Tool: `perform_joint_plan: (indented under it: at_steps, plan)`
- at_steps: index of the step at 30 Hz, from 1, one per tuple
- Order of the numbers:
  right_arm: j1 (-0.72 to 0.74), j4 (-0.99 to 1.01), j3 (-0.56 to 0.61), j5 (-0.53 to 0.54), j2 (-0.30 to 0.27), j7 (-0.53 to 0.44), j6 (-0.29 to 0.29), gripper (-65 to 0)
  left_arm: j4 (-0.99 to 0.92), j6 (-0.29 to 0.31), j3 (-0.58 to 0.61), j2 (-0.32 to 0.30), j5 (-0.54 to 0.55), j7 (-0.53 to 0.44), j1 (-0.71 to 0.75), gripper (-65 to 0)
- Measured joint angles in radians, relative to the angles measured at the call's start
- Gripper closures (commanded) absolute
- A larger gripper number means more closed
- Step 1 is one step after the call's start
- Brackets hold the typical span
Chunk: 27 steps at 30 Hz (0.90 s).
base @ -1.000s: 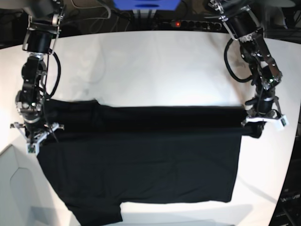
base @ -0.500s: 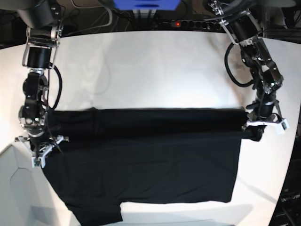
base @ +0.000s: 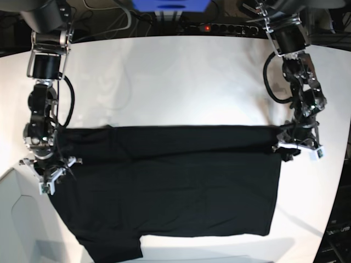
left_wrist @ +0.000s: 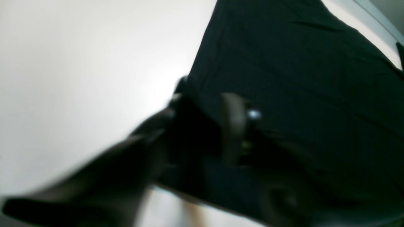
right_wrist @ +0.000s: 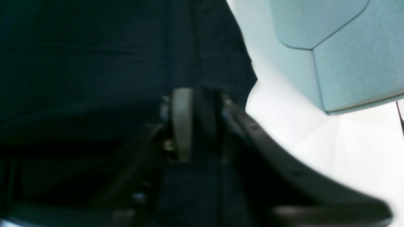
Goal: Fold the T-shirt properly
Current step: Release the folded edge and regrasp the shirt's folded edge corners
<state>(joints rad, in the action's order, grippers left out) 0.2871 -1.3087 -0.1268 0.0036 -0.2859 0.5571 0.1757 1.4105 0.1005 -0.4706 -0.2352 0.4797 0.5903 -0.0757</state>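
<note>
A wide, glossy white counter [base: 181, 76] was seen from above, with a large plain black short-sleeved cloth T-shirt [base: 170, 186] spread across its near half. The shirt was laid sideways and partly folded: a long band of cloth had been doubled over along the far edge, forming a straight horizontal ridge, and one sleeve hung out at the near left corner. No print was visible on the upturned side.

A black jointed arm was stationed at each end of the fold. The right pincer [base: 50, 174] was set on the shirt's left-hand end in the base view, and the left pincer [base: 296, 145] on the right-hand end, at the corner of the folded band.

In the blurred left wrist view, dark cloth was seen lying between the fingers [left_wrist: 233, 126]; in the right wrist view, a pale finger pad [right_wrist: 182, 123] was seen against black fabric. Both pincers were opening.
</note>
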Motion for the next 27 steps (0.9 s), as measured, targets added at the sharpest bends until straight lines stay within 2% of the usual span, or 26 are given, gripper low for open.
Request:
perform_joint_plan:
  at_steps: [2, 4, 10, 14, 22, 27]
  plan:
    - [0.000, 0.000, -0.002, -0.001, 0.000, 0.000, 0.000, -26.3, 0.003, 0.000, 0.000, 0.000, -0.003, -0.003, 0.001, -43.7]
    - [0.000, -0.001, -0.003, -0.004, 0.000, 0.000, 0.000, -29.1, 0.022, 0.000, 0.000, 0.000, 0.000, -0.005, 0.007, -48.5]
    - [-0.019, -0.014, -0.003, -0.005, -0.002, -0.012, -0.003, -30.8, 0.030, 0.001, -0.007, 0.001, 0.003, -0.010, 0.070, -48.5]
    - [-0.100, -0.082, -0.004, -0.007, -0.002, 0.001, -0.004, -31.2, 0.007, 0.001, -0.072, 0.019, -0.003, -0.009, 0.106, -48.7]
    - [-0.159, -0.146, -0.003, -0.003, 0.003, -0.016, -0.006, -31.3, -0.120, 0.008, -0.064, 0.034, 0.009, -0.023, 0.061, -48.6]
    - [-0.199, -0.147, -0.017, 0.001, -0.019, -0.017, -0.006, -35.8, -0.158, 0.009, -0.064, 0.046, 0.012, -0.048, 0.033, -46.7]
